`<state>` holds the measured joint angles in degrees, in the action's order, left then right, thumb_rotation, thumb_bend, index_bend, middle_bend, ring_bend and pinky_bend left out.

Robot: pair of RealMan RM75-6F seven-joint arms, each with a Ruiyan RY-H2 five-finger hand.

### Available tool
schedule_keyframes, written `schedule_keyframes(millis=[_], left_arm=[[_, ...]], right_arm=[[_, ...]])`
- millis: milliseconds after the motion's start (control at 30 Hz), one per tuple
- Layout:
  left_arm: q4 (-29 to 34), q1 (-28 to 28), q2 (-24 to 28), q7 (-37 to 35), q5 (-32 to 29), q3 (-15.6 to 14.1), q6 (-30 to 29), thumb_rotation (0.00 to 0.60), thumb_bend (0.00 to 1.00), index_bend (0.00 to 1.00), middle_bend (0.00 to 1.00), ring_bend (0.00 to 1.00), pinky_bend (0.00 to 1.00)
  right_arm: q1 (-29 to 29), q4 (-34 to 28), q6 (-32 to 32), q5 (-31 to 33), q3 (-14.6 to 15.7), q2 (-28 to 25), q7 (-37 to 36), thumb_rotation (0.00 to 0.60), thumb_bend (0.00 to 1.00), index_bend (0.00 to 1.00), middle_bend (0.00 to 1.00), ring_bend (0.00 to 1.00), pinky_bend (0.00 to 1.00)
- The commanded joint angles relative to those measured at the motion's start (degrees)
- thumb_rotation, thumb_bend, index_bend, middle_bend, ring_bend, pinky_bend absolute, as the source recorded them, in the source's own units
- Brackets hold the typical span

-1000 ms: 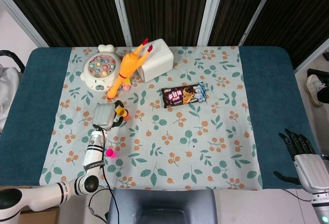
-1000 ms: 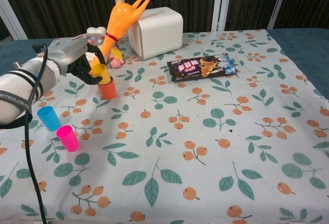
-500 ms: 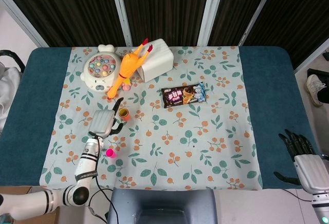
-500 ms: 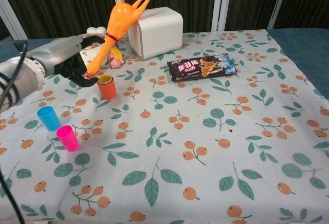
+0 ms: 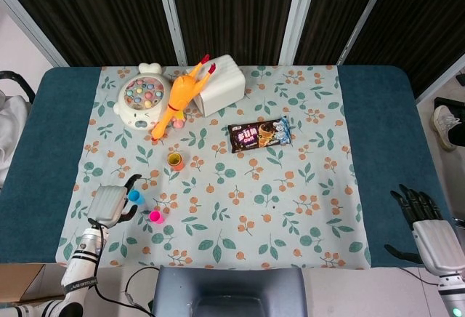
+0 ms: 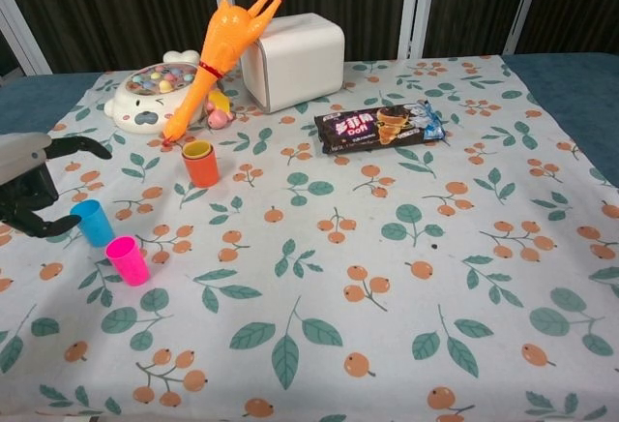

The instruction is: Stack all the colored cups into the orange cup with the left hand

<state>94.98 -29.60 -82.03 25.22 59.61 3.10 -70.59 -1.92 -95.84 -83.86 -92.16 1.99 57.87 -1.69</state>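
The orange cup (image 6: pixel 201 163) (image 5: pixel 175 161) stands upright left of the table's middle with a yellow cup nested inside it. Nearer the front left stand a blue cup (image 6: pixel 93 223) (image 5: pixel 134 196) and a pink cup (image 6: pixel 127 259) (image 5: pixel 155 217), both upright. My left hand (image 6: pixel 27 184) (image 5: pixel 109 204) hovers just left of the blue cup, open, fingers spread toward it and holding nothing. My right hand (image 5: pixel 424 219) hangs off the table's right front corner, open, seen only in the head view.
A rubber chicken (image 6: pixel 224 43), a white box (image 6: pixel 293 60) and a fishing toy (image 6: pixel 150 98) crowd the back left. A snack packet (image 6: pixel 380 124) lies in the middle. The floral cloth (image 6: pixel 387 277) covers the table.
The left hand let go of the yellow cup inside the orange cup, then drew back toward the front left and now sits beside the blue cup. The right hand stayed put.
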Motion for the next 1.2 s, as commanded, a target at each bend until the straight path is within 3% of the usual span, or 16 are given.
schedule_keyframes(millis=[33, 600, 1200], left_arm=[[-2.0, 0.6, -0.9, -0.8, -0.4, 0.0, 0.9, 0.600, 0.34, 0.23, 1.00, 1.00, 1.00], [-8.6, 0.6, -4.6, -2.5, -1.2, 2.5, 3.9, 0.600, 0.34, 0.38, 1.00, 1.00, 1.00], [-11.0, 0.8, -6.7, -4.7, -0.6, 4.0, 5.4, 0.600, 0.34, 0.50, 1.00, 1.00, 1.00]], right_arm=[[-0.1, 0.0, 0.1, 0.2, -0.1, 0.0, -0.1, 0.600, 0.21, 0.00, 0.00, 0.00, 0.00], [-0.2, -0.1, 0.4, 0.2, 0.0, 0.0, 0.5, 0.600, 0.20, 0.00, 0.00, 0.00, 0.00], [-0.2, -0.1, 0.4, 0.3, 0.0, 0.1, 0.7, 0.600, 0.20, 0.00, 0.00, 0.00, 0.00]])
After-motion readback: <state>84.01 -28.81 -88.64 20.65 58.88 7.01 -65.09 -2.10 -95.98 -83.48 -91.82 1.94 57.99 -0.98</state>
